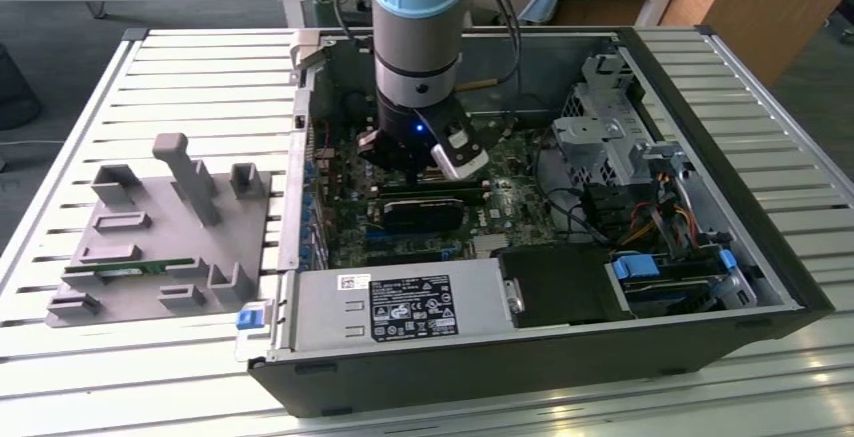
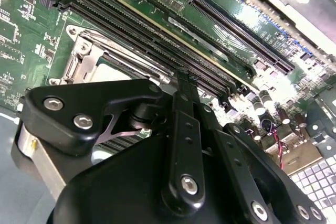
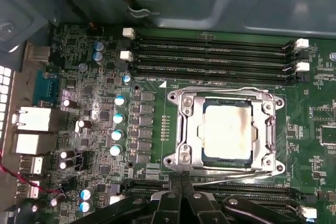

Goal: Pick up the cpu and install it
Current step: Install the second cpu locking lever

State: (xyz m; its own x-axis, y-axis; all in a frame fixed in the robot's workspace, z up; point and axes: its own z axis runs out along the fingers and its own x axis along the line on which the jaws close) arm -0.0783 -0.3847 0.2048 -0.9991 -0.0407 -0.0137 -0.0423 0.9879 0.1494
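We see our gripper (image 3: 181, 182) hanging narrow and empty just above the edge of the socket frame (image 3: 226, 129), its fingers (image 2: 185, 103) pressed together, while the cpu (image 3: 227, 130) lies flat inside that frame just ahead of the fingertips, apparently already seated so its contacts meet the motherboard (image 3: 105, 129).

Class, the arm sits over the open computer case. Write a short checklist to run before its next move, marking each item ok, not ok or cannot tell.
1. Silver-grey square cpu lies in the metal socket frame: ok.
2. Cpu sits level: cannot tell.
3. Black gripper holds nothing: ok.
4. Gripper stands apart from the cpu: ok.
5. Long black memory slots beside the socket are unobstructed: ok.
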